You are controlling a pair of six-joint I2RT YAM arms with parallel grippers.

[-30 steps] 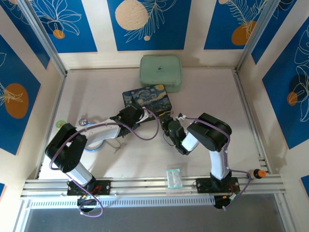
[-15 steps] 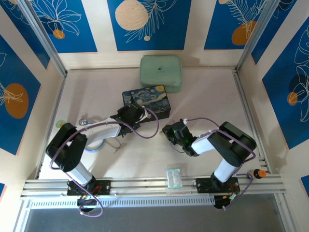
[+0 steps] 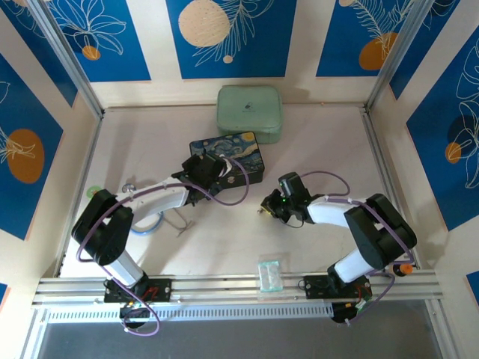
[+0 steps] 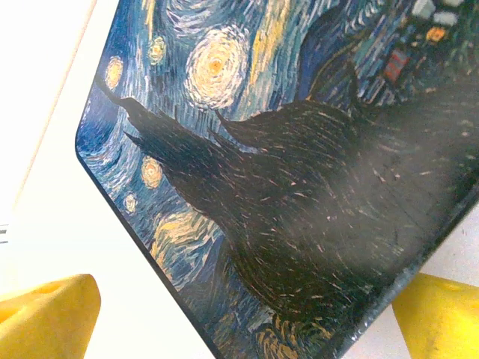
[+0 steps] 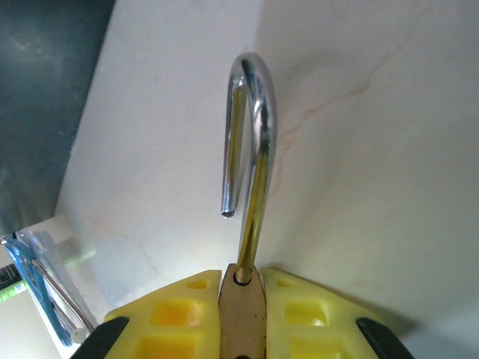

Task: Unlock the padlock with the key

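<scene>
Near the middle of the surface, the right gripper (image 5: 241, 295) clenched the padlock (image 5: 261, 142) by its brass body, likely to keep the already-open shackle clear, while the left gripper (image 4: 243, 318) hung released above a painted box's (image 4: 299, 164) corner.

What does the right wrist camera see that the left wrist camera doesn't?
Right wrist, not left wrist: the padlock pinched by the right gripper, its silver shackle open, and the stethoscope's blue tube and metal rods. Left wrist, not right wrist: the painted box's lid with swirly stars, under the open left gripper. Both: the box, yellow fingers and the pale table.
</scene>
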